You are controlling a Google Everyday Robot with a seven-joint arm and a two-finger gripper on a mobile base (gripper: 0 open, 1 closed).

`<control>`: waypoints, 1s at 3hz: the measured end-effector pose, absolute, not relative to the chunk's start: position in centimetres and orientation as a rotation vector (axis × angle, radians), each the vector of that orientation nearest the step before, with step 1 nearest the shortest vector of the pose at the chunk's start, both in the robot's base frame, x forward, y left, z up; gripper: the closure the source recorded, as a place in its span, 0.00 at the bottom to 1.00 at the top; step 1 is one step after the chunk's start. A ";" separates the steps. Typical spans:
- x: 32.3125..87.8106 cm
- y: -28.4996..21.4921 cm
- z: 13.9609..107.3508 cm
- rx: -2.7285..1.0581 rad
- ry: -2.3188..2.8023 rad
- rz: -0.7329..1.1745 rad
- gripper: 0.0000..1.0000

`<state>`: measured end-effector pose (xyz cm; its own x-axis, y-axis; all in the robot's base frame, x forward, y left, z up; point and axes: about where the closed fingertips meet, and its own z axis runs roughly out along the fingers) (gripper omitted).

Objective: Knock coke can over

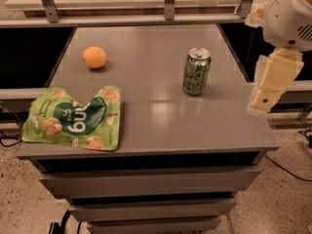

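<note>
**Can upright, gripper off the right edge**

From my seat I see the coke can (197,71) standing upright on the grey table top (161,121), on the right half and towards the back. Its silver top with the pull-tab faces up, and its green side with pale script faces me. Nothing touches it.

The gripper (263,101) hangs at the right side of the view, past the table's right edge and to the right of the can, clear of it. It points downward from the white arm (292,13) above. I cannot tell whether it is spread or pressed together; from this angle it reads as one cream-coloured block, and it seems to hold nothing.

An orange (94,57) sits on the left half near the back, well apart from the can. A flat green snack bag (73,118) lies at the front left corner, its near edge close to the table's lip. Below the top I see grey drawer fronts (146,182).
</note>
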<state>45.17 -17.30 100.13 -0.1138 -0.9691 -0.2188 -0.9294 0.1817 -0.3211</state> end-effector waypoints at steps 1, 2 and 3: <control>45.2 -17.3 100.1 -1.791 2.091 -0.146 0.00; 43.2 -11.9 99.9 -1.894 2.018 -0.140 0.00; 40.5 -5.8 100.0 -1.993 1.918 -0.144 0.00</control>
